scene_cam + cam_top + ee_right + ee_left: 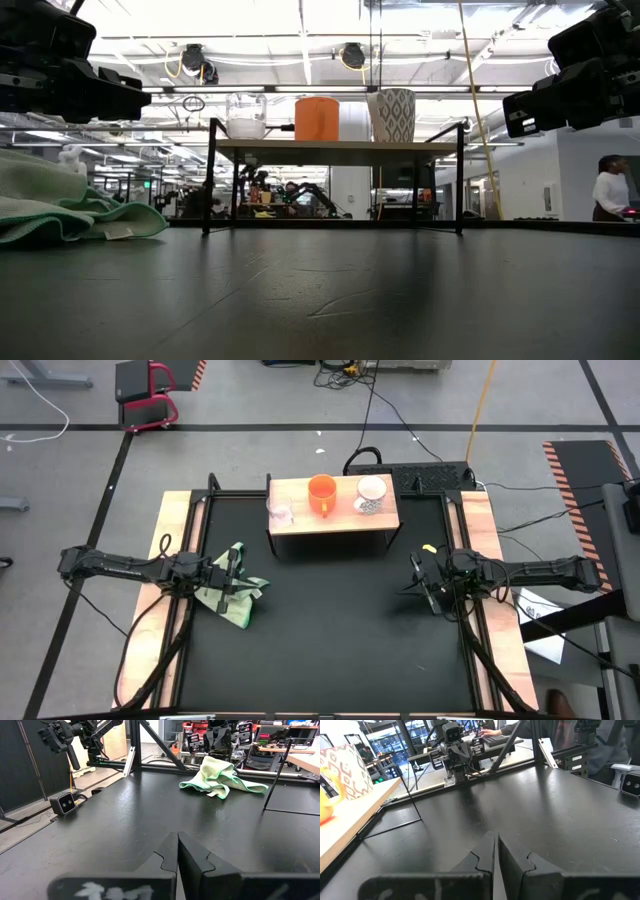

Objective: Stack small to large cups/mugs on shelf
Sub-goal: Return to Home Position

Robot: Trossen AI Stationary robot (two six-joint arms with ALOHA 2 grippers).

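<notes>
My left gripper (496, 836) hangs by the green cloth (238, 603) on the left of the table (330, 650), its fingers pressed together and empty. On the shelf (335, 522) the clear glass cup (280, 512), the orange mug (322, 495) and the white patterned mug (371, 495) stand apart in a row. My right gripper (178, 835), its fingers also pressed together, hovers near the table's right edge. I judge the stacking not done, with the cups still to be stacked.

Open table (330, 640) centre, green cloth (236, 596) left, shelf (337, 520) at back
</notes>
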